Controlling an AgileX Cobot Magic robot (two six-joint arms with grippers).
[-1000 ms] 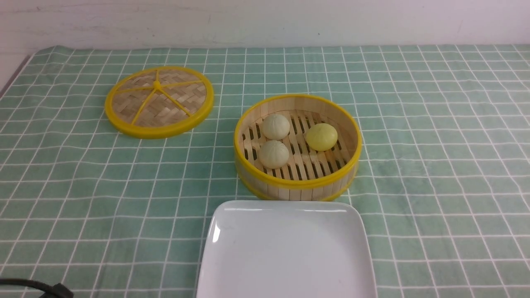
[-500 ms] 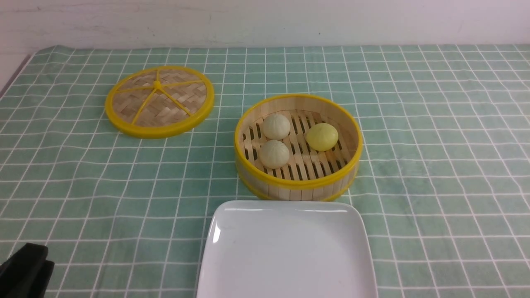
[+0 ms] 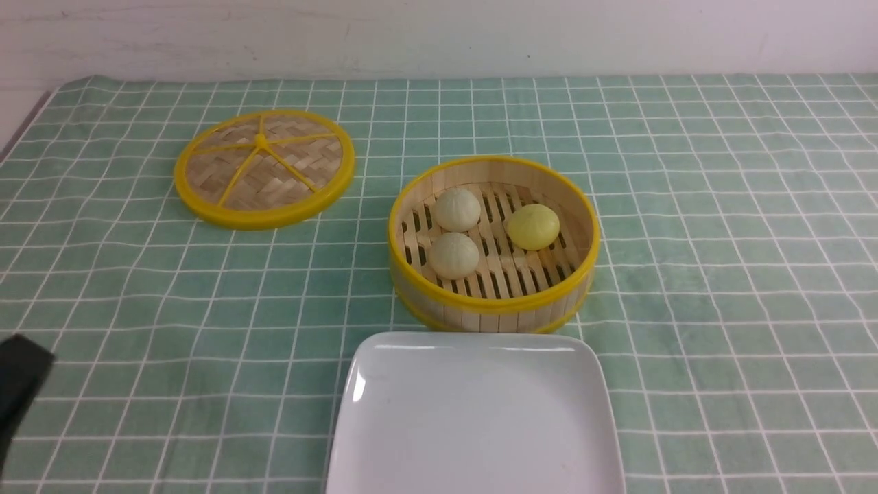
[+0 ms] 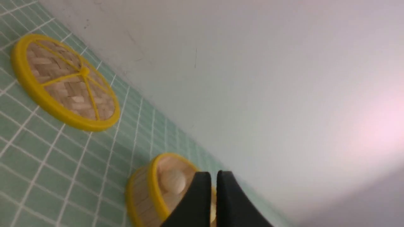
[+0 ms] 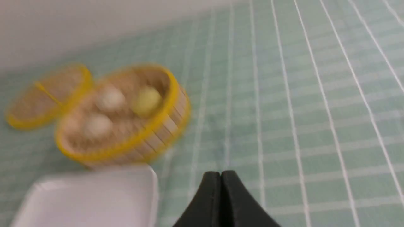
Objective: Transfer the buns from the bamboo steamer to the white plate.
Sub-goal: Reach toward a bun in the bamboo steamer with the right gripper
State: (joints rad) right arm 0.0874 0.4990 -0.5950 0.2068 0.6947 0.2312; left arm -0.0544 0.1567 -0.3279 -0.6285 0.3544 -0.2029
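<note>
The bamboo steamer (image 3: 494,302) stands at the table's middle, holding two cream buns (image 3: 457,209) (image 3: 453,255) and one yellow bun (image 3: 533,226). The white plate (image 3: 473,357) lies bare just in front of it. My left gripper (image 3: 20,377) shows as a black tip at the front view's left edge, far from the steamer; in the left wrist view its fingers (image 4: 213,176) are nearly together with nothing between them. My right gripper (image 5: 220,174) is shut and empty, out of the front view, with the steamer (image 5: 164,126) and plate (image 5: 94,195) blurred ahead.
The flat woven steamer lid (image 3: 264,168) with yellow rim and spokes lies at the back left on the green checked tablecloth (image 3: 720,240). A pale wall (image 3: 439,34) rises behind the table's far edge.
The left gripper has risen into the front view from the bottom left corner and moved upward. The steamer, buns, plate and lid have not moved.
</note>
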